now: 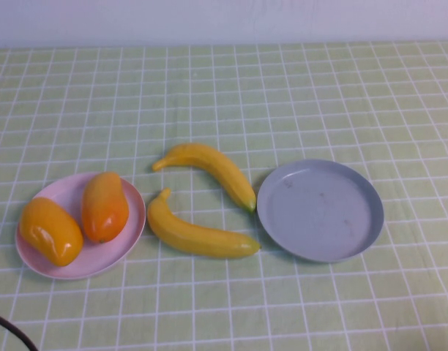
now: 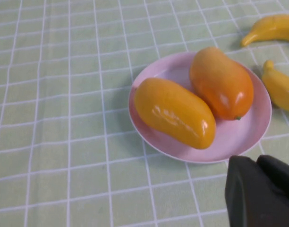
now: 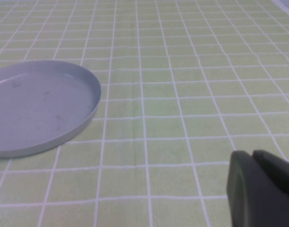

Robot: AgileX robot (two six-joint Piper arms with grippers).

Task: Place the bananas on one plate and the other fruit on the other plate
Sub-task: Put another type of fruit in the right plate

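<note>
Two bananas lie on the cloth between the plates: one [image 1: 213, 167] farther back, one [image 1: 195, 234] nearer the front. Two orange mango-like fruits [image 1: 50, 230] [image 1: 104, 206] lie side by side on the pink plate [image 1: 99, 259] at the left. The grey-blue plate [image 1: 320, 210] at the right holds nothing. My left gripper [image 2: 257, 160] is shut and empty, high above the table, well short of the pink plate on the robot's side. My right gripper [image 3: 252, 153] is shut and empty over bare cloth, to the right of the grey plate [image 3: 36, 109]. Neither gripper shows in the high view.
A green checked cloth [image 1: 319, 95] covers the table up to a pale wall at the back. A black cable [image 1: 12, 333] crosses the front left corner.
</note>
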